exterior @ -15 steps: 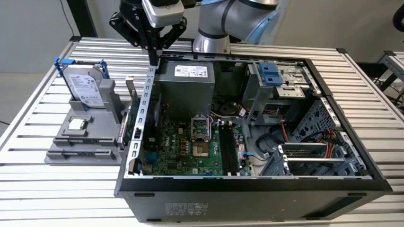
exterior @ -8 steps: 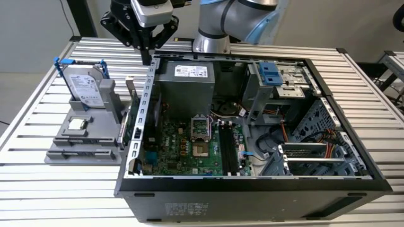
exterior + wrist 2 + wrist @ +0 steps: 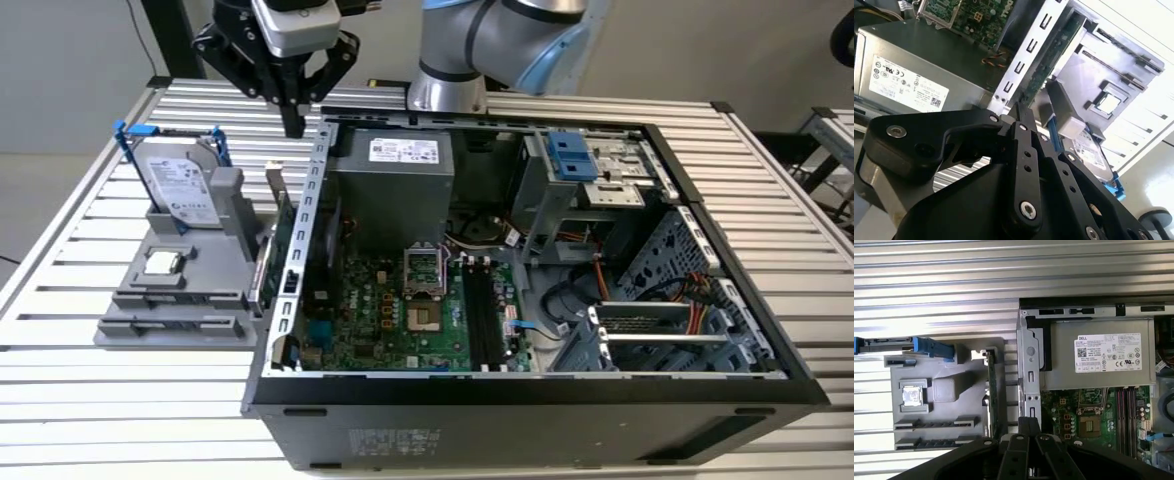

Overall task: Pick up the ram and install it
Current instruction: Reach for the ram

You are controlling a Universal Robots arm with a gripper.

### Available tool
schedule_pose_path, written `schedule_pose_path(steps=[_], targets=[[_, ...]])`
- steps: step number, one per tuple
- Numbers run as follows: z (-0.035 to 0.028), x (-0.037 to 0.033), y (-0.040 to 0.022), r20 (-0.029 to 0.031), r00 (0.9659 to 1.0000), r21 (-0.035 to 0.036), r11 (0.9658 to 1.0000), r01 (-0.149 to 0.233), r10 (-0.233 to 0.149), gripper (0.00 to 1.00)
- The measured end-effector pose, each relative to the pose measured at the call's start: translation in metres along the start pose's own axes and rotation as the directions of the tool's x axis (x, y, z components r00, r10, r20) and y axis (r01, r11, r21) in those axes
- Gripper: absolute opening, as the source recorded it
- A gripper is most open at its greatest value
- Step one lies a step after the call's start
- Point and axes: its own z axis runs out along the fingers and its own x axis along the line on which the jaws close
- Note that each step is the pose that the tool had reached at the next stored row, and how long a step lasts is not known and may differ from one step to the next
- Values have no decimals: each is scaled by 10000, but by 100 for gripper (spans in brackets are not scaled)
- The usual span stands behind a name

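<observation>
The expansion card is a thin green-dark board standing on its edge in a slot at the side of the grey holder [image 3: 949,390] nearest the computer case. It also shows in the exterior view and in the second wrist view. My gripper [image 3: 291,125] hangs above the far end of the card, apart from it, its fingers together and nothing between them. In both wrist views the gripper [image 3: 1028,422] [image 3: 1021,107] points toward the card. The black motherboard slots [image 3: 481,320] lie inside the open case.
A silver hard drive with blue brackets [image 3: 180,185] stands at the back of the holder, and a square processor chip [image 3: 163,262] lies in its middle. The open case wall [image 3: 304,220] rises right beside the expansion card. The power supply [image 3: 394,170] fills the case's back corner.
</observation>
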Motion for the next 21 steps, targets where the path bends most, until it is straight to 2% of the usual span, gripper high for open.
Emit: schedule_pose_path(steps=[21], targets=[[-8,366,-26,0,10000,-1,10000,0,0,0]])
